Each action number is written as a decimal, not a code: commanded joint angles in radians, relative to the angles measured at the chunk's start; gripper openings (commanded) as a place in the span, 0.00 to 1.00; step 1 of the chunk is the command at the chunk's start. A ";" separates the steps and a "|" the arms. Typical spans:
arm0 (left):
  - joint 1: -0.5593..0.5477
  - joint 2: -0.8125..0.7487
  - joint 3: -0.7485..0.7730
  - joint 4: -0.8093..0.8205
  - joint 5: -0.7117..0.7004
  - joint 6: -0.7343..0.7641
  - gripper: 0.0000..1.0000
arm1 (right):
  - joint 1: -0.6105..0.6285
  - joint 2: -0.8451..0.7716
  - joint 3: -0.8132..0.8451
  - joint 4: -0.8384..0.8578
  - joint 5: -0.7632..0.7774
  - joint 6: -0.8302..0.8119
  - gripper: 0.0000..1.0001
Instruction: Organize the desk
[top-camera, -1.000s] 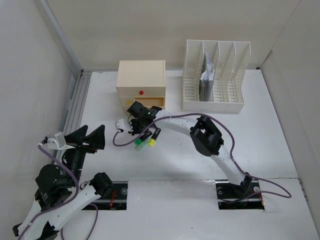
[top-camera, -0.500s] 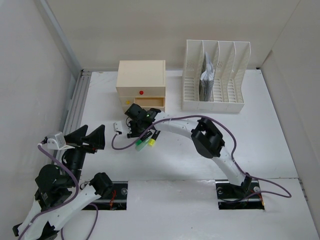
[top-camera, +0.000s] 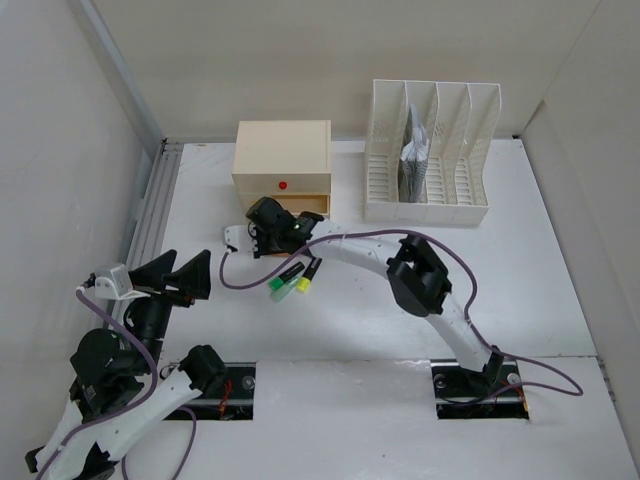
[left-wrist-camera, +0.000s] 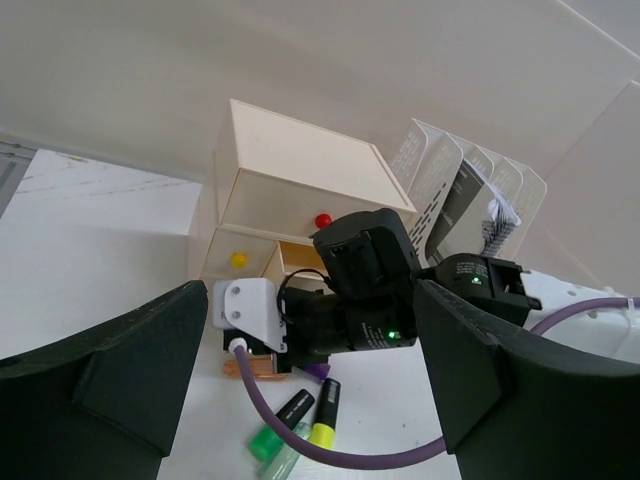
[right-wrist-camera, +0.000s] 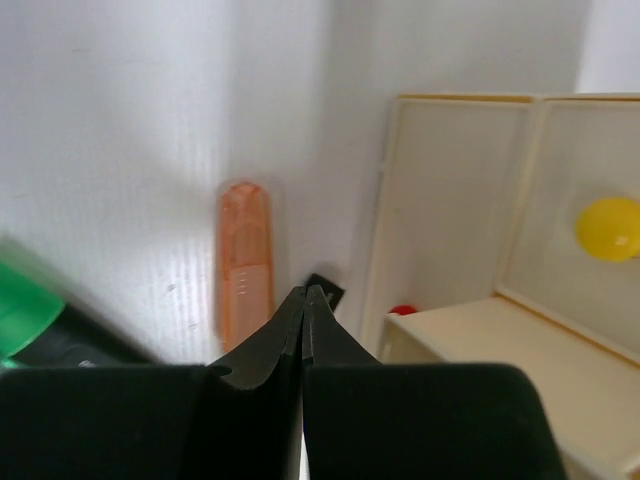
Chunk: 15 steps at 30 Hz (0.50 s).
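- Partway at best, going by the desk (top-camera: 520, 290): white top across the whole top view, loose items bunched left of centre in front of the beige drawer box (top-camera: 283, 150).
- Apparently filed already: papers (top-camera: 415, 160) upright in the second slot from the left of the white file rack (top-camera: 430, 150), back right.
- Not yet put away:
  - green highlighter (left-wrist-camera: 268, 438) and yellow highlighter (left-wrist-camera: 323, 430), side by side on the top, near the front of the box
  - orange marker (right-wrist-camera: 245, 260), flat on the top, just beside the bottom of the box
- Lower drawer (top-camera: 305, 205) pulled out, so likely the destination for the pens. Contents not readable from any view.
- Right gripper (right-wrist-camera: 305, 300): pinched fully shut, nothing between the tips. Low over the top between the orange marker and the open drawer, close to both. No grip on anything.
- Left gripper (top-camera: 178, 272): spread wide and empty, raised at the near left, well apart from the pens, pointing toward the box.
- Remaining, as a guess: three pens into the drawer, then drawer pushed closed.
- Watch item: shut tips right next to the orange marker, so no pick possible without opening first.
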 joint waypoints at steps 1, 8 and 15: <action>0.002 -0.100 0.000 0.042 0.014 0.016 0.82 | 0.009 0.040 0.047 0.092 0.070 -0.013 0.00; 0.002 -0.109 0.000 0.042 0.014 0.016 0.82 | 0.009 0.081 0.047 0.114 0.093 -0.023 0.00; 0.002 -0.109 0.000 0.042 0.014 0.016 0.82 | 0.009 0.113 0.047 0.125 0.113 -0.041 0.00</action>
